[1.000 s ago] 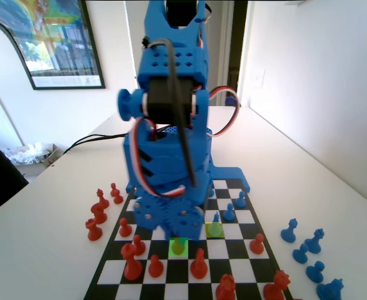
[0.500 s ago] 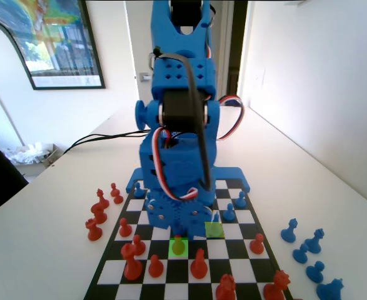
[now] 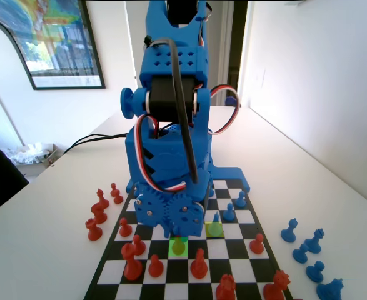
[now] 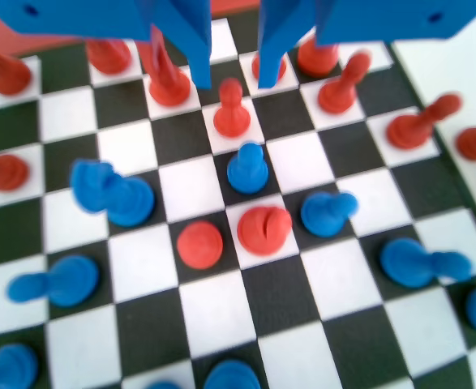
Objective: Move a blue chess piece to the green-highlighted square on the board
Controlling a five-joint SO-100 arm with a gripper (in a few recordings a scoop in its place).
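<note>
Hanging gripper [image 4: 236, 73]: seen nearly shut in the wrist view, its two blue jaws held just slightly apart with nothing clasped between them.
Below the gap: a red pawn [image 4: 232, 112] is seen on a light square, apart from both jaw tips.
Next toward the arm: a blue piece with a rounded top [image 4: 248, 166] is seen on the dark square just beside that pawn.
Blue arm [image 3: 170, 144]: bent low over the board [image 3: 242, 215] in the fixed view, so that the middle files are hidden by its geared front.
Blue chess piece [image 3: 216, 219]: stood upright on the duller yellow-green square [image 3: 215, 230], just right of the arm's lower edge in the fixed view; its lower body is tinted by the highlight.
Green-highlighted square [image 3: 179, 248]: found one row nearer the fixed camera and two files to the left of the yellow-green one; a small piece is stood on it, its colour washed out by the tint.
Red row [image 3: 199, 265]: several red pieces are lined along the ranks nearest the fixed camera.
Captured red pieces [image 3: 97, 212]: grouped on the white counter [image 3: 321, 181] off the board's left side in the fixed view.
Captured blue pieces [image 3: 307, 250]: grouped on the counter off the right side.
Background: a framed picture [image 3: 45, 37] is hung on the wall, and a black cable [image 3: 89, 141] is laid across the counter.
</note>
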